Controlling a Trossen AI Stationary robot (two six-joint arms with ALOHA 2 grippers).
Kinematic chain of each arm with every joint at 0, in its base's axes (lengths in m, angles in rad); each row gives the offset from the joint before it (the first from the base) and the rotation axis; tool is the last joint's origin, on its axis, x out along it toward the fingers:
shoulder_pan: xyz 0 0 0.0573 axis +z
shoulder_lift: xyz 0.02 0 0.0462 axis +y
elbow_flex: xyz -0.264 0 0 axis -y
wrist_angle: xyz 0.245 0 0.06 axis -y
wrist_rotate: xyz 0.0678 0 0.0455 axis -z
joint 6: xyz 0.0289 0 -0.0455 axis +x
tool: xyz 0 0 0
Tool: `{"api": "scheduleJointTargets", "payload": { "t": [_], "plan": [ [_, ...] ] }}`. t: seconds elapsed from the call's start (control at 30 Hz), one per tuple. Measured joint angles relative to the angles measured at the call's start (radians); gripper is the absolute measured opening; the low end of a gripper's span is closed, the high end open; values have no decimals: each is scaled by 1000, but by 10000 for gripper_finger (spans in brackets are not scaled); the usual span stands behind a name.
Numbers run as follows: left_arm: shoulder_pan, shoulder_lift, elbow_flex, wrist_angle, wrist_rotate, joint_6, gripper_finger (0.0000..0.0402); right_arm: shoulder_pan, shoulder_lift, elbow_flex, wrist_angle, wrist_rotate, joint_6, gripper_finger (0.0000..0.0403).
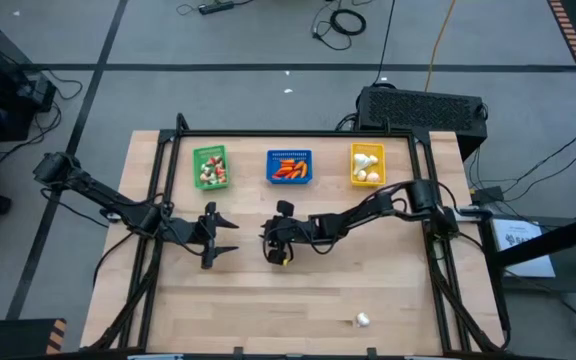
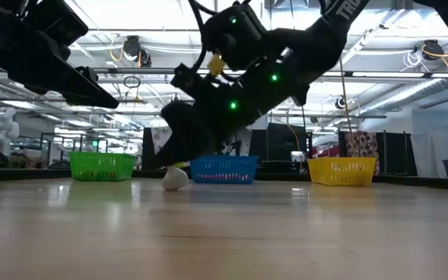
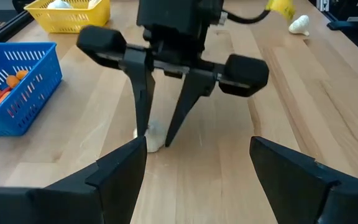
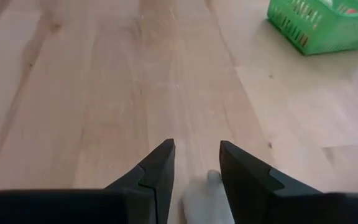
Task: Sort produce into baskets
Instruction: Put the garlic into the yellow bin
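Note:
A white garlic-like bulb [image 3: 154,140] lies on the wooden table near its middle, also seen in the low view [image 2: 175,179]. My right gripper [image 3: 155,138] slants down over it, open, one finger on each side of the bulb [image 4: 207,198]. In the high view this gripper [image 1: 274,250] hides the bulb. My left gripper [image 1: 225,237] hangs open to the left of it, above the table, holding nothing. The green basket [image 1: 210,167], blue basket [image 1: 290,167] and yellow basket [image 1: 367,165] stand in a row at the far side with produce in them. My right gripper stands astride the bulb, which rests on the table. Its fingertips [image 3: 143,132] come slanting down from the table's right side. Whether they touch the bulb I cannot tell.
A second white bulb [image 1: 363,320] lies alone near the front edge, right of the middle. A yellow tag [image 3: 280,7] sits on the right arm's cable. A black frame [image 1: 298,133] runs around the table. Bare wood lies between the baskets and the grippers.

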Motion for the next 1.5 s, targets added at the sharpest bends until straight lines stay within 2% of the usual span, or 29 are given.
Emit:
{"api": "scheduleJointTargets", "payload": {
  "t": [0.43, 0.57, 0.77, 0.97, 1.07, 1.5],
  "plan": [
    [0, 0, 0, -1, 3, 3, 294, -5, 4, 0, -4, 4, -4, 112],
    [0, 0, 0, -1, 4, 3, 294, -5, 4, 0, -7, 4, -4, 83],
    [0, 0, 0, -1, 3, 3, 294, -5, -6, 0, -43, 1, -12, 15],
    [0, 0, 0, -2, 3, 3, 294, -6, -90, -1, -80, -44, -6, 7],
    [0, 0, 0, -5, 3, 1, 294, -6, -153, 0, -168, -79, -5, 3],
    [-1, 0, 0, -8, 3, -36, 294, -19, -446, 0, -759, -76, 72, 1]
  ]
}}
